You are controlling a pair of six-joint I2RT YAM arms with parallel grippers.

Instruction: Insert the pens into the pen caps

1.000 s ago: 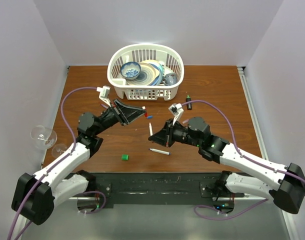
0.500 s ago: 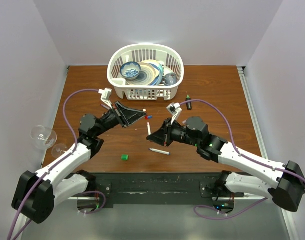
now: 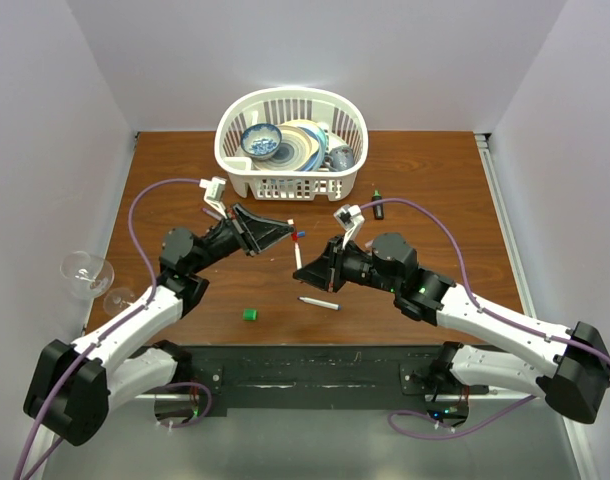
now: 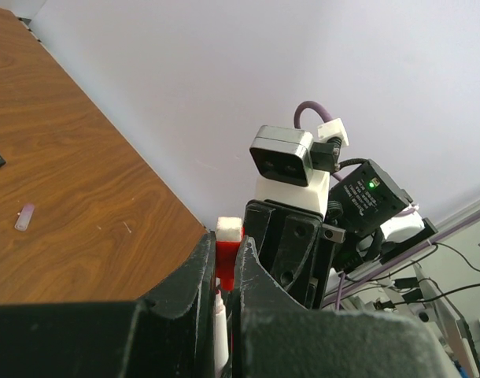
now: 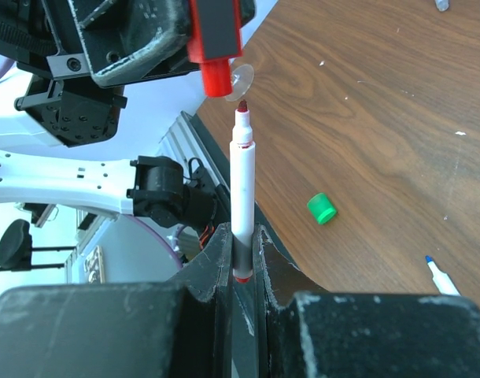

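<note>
My left gripper [image 3: 283, 229] is shut on the red cap [image 3: 292, 236], which shows between its fingers in the left wrist view [image 4: 227, 250]. My right gripper [image 3: 316, 268] is shut on a white pen [image 3: 299, 258] with a red tip, held at its back end [image 5: 241, 189]. The pen's tip sits just short of the red cap's [image 5: 215, 47] opening, nearly in line with it. A second white pen [image 3: 318, 302] with a blue tip lies on the table. The green cap [image 3: 249, 315] lies near the front. The blue cap [image 3: 302, 235] lies by the red one. The black marker [image 3: 377, 203] lies far right.
A white basket [image 3: 235, 165] of dishes stands at the back middle. Wine glasses [image 3: 85, 272] stand off the table's left edge. In the right wrist view the green cap [image 5: 322, 209] and the blue-tipped pen [image 5: 441, 276] lie on the wood below.
My right gripper has carried the pen a little up and left toward the red cap. My left gripper has shifted slightly. Both have barely moved in the last half second.
</note>
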